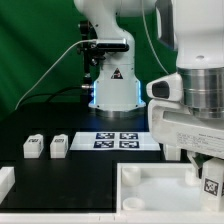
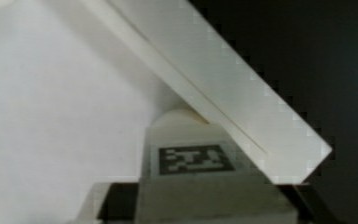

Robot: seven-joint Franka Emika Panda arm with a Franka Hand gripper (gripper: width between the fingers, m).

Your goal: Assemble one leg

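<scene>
Between the gripper (image 1: pixel 207 170) fingers, clamped, one leg (image 1: pixel 211 183) is standing in the white tray's (image 1: pixel 160 190) corner; in my judgement it is already seated. Two spare legs (image 1: pixel 46 147) are waiting on the counter (image 1: pixel 80 175), beside the marker board (image 1: pixel 118 139).

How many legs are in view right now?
3. Two legs sit side by side on the table at the exterior view's left. A third is in the gripper, standing in the tray-like piece. A fourth may be hidden.
</scene>
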